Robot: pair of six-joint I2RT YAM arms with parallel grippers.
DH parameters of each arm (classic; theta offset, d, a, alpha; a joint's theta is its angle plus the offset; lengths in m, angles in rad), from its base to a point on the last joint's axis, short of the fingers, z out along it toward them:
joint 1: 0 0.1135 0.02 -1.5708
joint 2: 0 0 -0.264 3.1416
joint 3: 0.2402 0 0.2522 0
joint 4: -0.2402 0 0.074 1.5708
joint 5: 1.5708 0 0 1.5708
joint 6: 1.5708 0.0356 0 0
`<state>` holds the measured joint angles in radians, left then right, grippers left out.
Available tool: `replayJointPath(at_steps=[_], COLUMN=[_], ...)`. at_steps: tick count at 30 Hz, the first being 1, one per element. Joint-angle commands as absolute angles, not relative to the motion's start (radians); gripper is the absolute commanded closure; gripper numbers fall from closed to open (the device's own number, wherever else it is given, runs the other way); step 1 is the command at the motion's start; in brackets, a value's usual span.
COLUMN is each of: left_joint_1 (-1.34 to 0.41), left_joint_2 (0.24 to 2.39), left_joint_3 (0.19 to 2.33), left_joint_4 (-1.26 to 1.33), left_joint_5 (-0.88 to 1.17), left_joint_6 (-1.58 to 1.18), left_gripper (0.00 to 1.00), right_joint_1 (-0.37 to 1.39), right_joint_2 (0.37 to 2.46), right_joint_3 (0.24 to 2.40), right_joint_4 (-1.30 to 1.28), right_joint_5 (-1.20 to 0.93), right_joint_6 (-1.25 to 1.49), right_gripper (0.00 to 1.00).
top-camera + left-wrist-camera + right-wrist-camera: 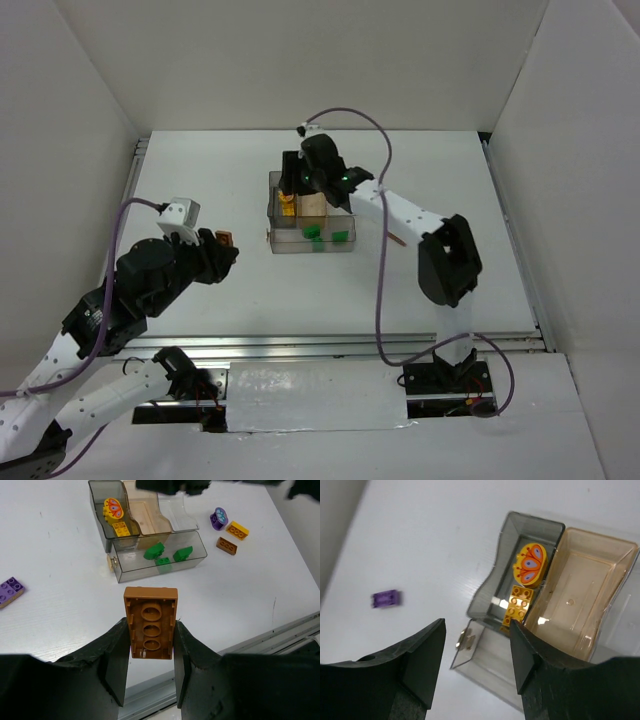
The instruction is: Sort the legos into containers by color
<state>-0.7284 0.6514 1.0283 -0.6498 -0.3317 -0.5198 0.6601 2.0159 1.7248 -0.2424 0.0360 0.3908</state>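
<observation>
Left tool [150, 637] clenched on brown brick [150, 622], above surface [60, 555], near tray [100, 525]; right tool [477, 645] spread, holding nothing, above grey box [489, 594] with yellow bricks [518, 607]; green bricks [165, 555] in long box [200, 555]; best way: wait for right arm [400, 205] to leave; carry brick flat over tan box [150, 525]; go low; let go gently.

white arm segments [400, 208], black joint housings [447, 262], purple cables [379, 290], black tool fingers [117, 665]
</observation>
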Motion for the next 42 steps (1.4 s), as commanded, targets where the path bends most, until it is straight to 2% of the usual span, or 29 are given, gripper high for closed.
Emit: replayJointPath(at_steps=[1,4,7,8,11,15,24,36,42], left_joint_1=[-0.719,-0.716,-0.713,-0.713,-0.712,-0.707,-0.704,-0.706,-0.704], left_joint_2=[0.641,0.627,0.606,0.601,0.594,0.615,0.698,0.700,0.709], left_joint_3=[1.028,1.023,1.011,1.008,0.996,0.980,0.951,0.942,0.939], left_joint_4=[-0.589,-0.552,-0.488,-0.470,-0.402,-0.321,-0.210,-0.149,-0.155], left_joint_5=[-0.282,-0.195,0.047,0.096,0.234,0.509,0.667,0.715,0.703], left_joint_6=[-0.480,-0.454,-0.416,-0.410,-0.394,-0.393,-0.436,-0.476,-0.479], left_gripper=[1.00,1.00,1.00,1.00,1.00,1.00,1.00,1.00,1.00], right_joint_1=[0.624,0.612,0.612,0.609,0.612,0.623,0.735,0.871,0.896], right_joint_2=[1.786,1.633,1.444,1.401,1.239,1.103,0.993,1.069,1.080], right_joint_3=[1.649,1.507,1.317,1.269,1.078,0.947,0.919,0.960,0.977], right_joint_4=[-0.183,-0.158,-0.109,-0.074,0.124,0.320,0.368,0.322,0.344], right_joint_5=[-0.061,-0.170,-0.506,-0.561,-0.672,-0.796,-0.770,-0.727,-0.766], right_joint_6=[0.359,0.359,0.377,0.423,0.515,0.652,0.680,0.575,0.565], right_gripper=[0.39,0.39,0.39,0.39,0.39,0.39,0.30,0.28,0.33])
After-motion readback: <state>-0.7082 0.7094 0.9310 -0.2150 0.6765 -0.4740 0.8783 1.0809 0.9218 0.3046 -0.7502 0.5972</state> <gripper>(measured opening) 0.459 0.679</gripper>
